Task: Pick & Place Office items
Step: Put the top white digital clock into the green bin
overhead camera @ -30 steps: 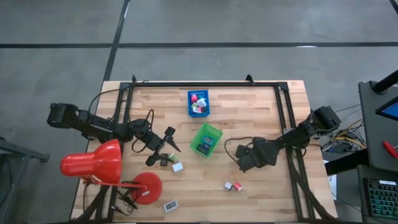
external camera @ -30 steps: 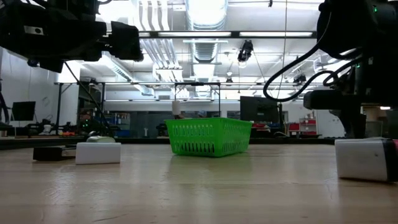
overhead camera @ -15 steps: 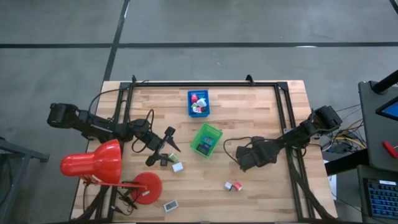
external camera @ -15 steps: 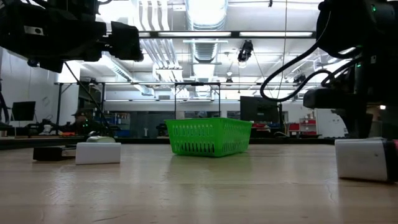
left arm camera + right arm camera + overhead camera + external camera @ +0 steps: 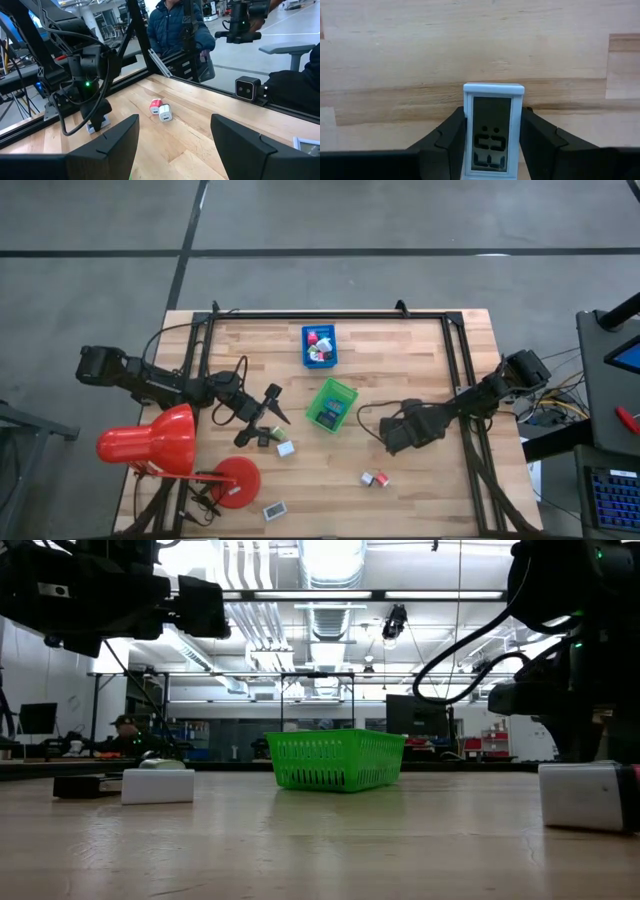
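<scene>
A small white flat piece with a grey display [image 5: 492,132] lies face up on the wooden table, right of the green tray [image 5: 331,404]. My right gripper [image 5: 492,117] [image 5: 395,434] points down over it, shut on it. My left gripper [image 5: 272,410] [image 5: 174,125] stands open and empty left of the green tray, above a white piece [image 5: 286,448] and a dark one [image 5: 263,438]. A pink cube and a white cube [image 5: 375,478] [image 5: 161,109] sit side by side nearer the front edge. Another white piece [image 5: 273,510] lies at the front. The blue tray [image 5: 319,345] holds several pieces. My right gripper pinches the display piece by its two long sides [image 5: 468,125], one finger [image 5: 451,131] on each. The fingers come from above, pointing down, and reach along the sides near one end. The piece lies flat with its face up; whether it rests on the table I cannot tell.
A red desk lamp [image 5: 150,442] with its round base [image 5: 233,481] fills the front left corner. A black frame rail [image 5: 330,315] runs along the far edge and down both sides. In the left wrist view a person in a blue jacket [image 5: 175,25] stands beyond the table.
My right gripper has rolled a little about its own axis while staying in place; the cable loop above it has swung with it. The trays and loose pieces have kept still.
</scene>
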`<state>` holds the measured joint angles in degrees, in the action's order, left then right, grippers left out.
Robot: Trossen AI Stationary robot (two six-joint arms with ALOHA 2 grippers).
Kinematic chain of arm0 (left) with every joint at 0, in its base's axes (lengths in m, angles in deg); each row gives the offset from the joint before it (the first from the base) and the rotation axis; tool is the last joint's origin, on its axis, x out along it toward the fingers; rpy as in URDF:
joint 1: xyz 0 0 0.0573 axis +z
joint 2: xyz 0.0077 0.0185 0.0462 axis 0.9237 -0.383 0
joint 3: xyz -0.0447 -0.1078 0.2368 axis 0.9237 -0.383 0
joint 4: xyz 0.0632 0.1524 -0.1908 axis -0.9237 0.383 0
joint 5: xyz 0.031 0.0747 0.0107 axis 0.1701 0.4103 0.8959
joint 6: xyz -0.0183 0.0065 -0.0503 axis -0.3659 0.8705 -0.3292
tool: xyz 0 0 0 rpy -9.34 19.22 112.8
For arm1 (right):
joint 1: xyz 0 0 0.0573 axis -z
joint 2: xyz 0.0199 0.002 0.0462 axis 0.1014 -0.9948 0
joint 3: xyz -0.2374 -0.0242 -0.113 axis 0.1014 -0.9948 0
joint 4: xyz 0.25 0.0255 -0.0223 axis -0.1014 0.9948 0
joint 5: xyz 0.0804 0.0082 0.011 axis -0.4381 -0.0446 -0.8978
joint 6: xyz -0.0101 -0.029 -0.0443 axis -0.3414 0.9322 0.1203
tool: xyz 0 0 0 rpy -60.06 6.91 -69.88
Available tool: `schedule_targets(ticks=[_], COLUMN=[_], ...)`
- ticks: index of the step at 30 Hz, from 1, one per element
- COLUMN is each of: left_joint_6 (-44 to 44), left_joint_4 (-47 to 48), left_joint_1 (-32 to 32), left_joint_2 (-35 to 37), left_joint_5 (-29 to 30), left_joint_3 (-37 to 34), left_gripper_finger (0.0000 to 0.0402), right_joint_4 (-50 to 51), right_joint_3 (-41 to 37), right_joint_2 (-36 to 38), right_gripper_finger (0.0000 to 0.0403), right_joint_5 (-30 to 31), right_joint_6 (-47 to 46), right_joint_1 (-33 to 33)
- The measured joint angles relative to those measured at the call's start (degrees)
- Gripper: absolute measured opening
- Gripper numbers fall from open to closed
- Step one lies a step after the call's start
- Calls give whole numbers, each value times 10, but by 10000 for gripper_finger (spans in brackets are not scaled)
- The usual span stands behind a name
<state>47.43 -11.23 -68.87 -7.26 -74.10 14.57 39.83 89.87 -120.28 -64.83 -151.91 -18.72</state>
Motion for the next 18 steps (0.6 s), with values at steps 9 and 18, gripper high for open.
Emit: schedule_targets(ticks=[9, 18], left_joint_6=[-7, -7], left_joint_4=[0, 0], left_joint_1=[0, 0], left_joint_2=[0, 0], left_joint_5=[0, 0], left_joint_3=[-1, -4], left_gripper_finger=[250, 250], right_joint_4=[-6, -27], right_joint_3=[0, -5], right_joint_2=[-1, -7], right_gripper_finger=[143, 137], right_joint_5=[38, 180], right_joint_6=[20, 9], right_joint_1=[-2, -22])
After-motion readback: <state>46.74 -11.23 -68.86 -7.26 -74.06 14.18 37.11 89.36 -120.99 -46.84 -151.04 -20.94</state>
